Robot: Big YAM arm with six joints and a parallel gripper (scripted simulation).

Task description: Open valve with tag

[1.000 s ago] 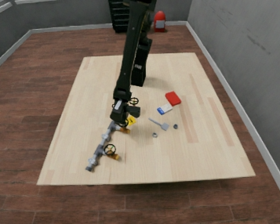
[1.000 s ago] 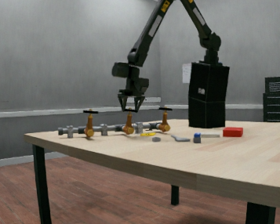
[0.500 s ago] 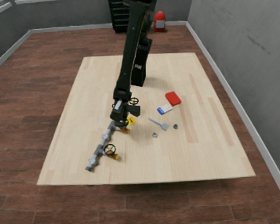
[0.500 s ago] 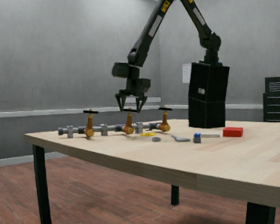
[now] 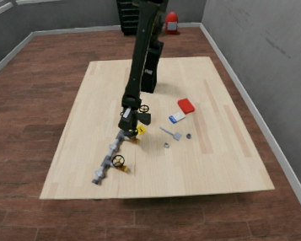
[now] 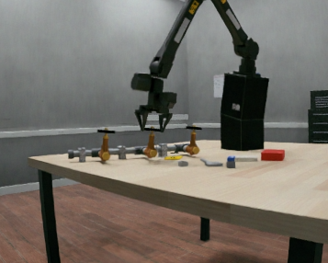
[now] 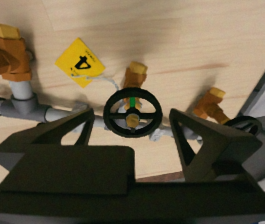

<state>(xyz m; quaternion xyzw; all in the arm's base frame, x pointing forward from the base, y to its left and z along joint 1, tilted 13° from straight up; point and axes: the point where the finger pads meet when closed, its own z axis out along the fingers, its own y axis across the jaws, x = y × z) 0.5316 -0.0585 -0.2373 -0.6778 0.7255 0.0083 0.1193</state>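
Note:
A grey pipe (image 5: 110, 156) lies on the wooden table with three brass valves, each with a black handwheel. A yellow tag (image 7: 80, 62) marked "4" is chained beside the middle valve; it also shows in the top view (image 5: 141, 130). My gripper (image 7: 132, 112) is open, with a finger on each side of the middle valve's handwheel (image 7: 132, 112), clear of its rim. In the exterior view the gripper (image 6: 152, 125) hangs just over the middle valve (image 6: 150, 147). The near valve (image 5: 118, 160) and the far valve (image 5: 144, 109) stand free.
A red block (image 5: 185, 105), a blue and white piece (image 5: 177, 117), a grey flat tool (image 5: 171, 133) and two small nuts (image 5: 167, 145) lie to the right of the pipe. The arm's black base (image 5: 150, 72) stands at the table's back.

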